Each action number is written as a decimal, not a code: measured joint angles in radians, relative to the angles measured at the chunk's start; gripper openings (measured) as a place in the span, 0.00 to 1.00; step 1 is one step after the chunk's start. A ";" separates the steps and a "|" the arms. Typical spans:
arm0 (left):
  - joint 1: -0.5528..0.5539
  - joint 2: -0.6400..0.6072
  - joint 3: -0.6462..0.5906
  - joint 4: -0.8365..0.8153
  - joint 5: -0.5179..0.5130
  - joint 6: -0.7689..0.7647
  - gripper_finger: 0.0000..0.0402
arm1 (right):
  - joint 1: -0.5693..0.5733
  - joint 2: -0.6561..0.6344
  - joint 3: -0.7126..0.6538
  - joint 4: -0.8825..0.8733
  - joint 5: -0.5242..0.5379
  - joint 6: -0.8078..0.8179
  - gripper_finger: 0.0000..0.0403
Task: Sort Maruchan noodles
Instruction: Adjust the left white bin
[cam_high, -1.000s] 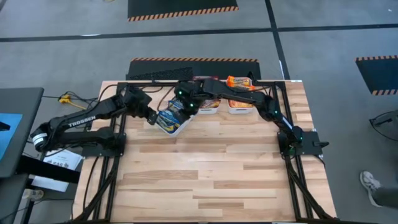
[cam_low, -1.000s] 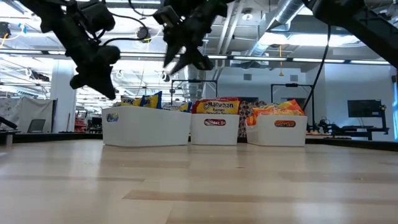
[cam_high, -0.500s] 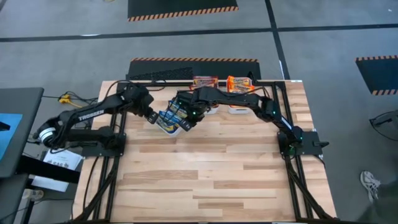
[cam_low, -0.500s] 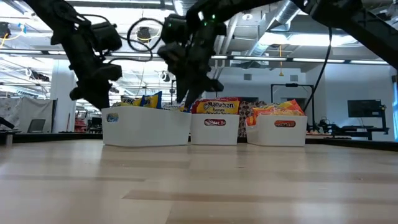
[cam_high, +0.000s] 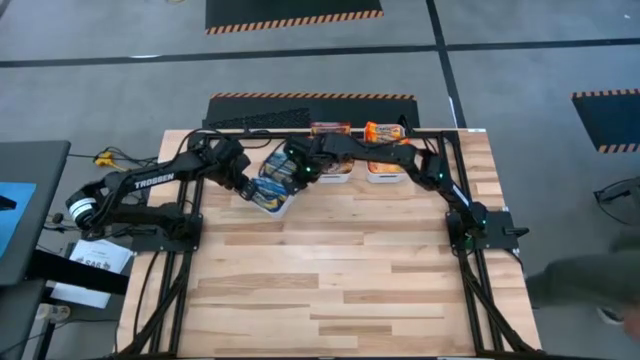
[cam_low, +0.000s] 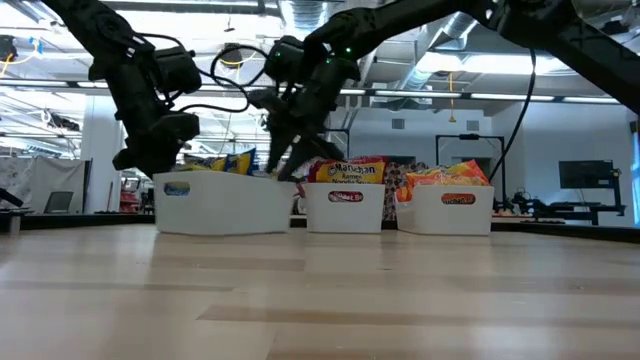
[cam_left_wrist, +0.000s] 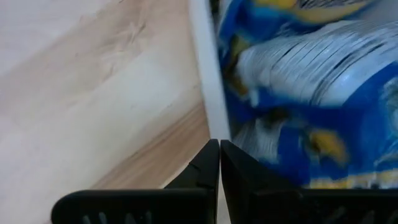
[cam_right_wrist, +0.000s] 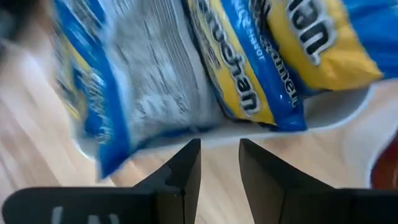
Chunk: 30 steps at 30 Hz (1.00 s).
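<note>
Blue Maruchan noodle packets (cam_high: 272, 180) fill the left white bin (cam_low: 220, 205), which stands askew at the table's far left. My left gripper (cam_left_wrist: 219, 149) is shut at the bin's left end (cam_high: 245, 188). My right gripper (cam_right_wrist: 217, 149) is open, slanting down at the bin's right end (cam_low: 287, 168), with the bin's rim just past its fingertips. Maroon packets (cam_low: 350, 170) sit in the middle bin (cam_low: 345, 210). Orange packets (cam_low: 445, 175) sit in the right bin (cam_low: 458, 210). My left gripper's shut fingertips lie against the outer side of the left bin's white wall (cam_left_wrist: 208, 124), slanting down from the table's left. The bin stands on the table. My right gripper's open fingertips are at the bin's rim (cam_right_wrist: 217, 138), but I cannot tell whether they touch it.
Two more packets, one maroon (cam_high: 329, 128) and one orange (cam_high: 384, 131), lie in the far ends of the middle and right bins. The near part of the wooden table (cam_high: 340, 290) is bare. A person shows as a blur off the table's right side (cam_high: 590, 280).
Both grippers have come down, the left to the blue bin's left end and the right to its right end. The blue bin has slid a little toward the table's left. Both gaps look unchanged.
</note>
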 joint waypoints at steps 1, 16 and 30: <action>0.000 0.000 0.000 0.000 0.003 -0.006 0.00 | -0.005 0.000 0.000 0.032 0.000 0.004 0.33; -0.001 -0.001 0.000 0.030 0.063 -0.071 0.00 | -0.084 -0.006 0.010 0.112 -0.030 0.015 0.33; 0.001 -0.002 0.000 -0.016 0.095 -0.099 0.00 | 0.017 0.040 0.015 0.015 -0.104 -0.048 0.33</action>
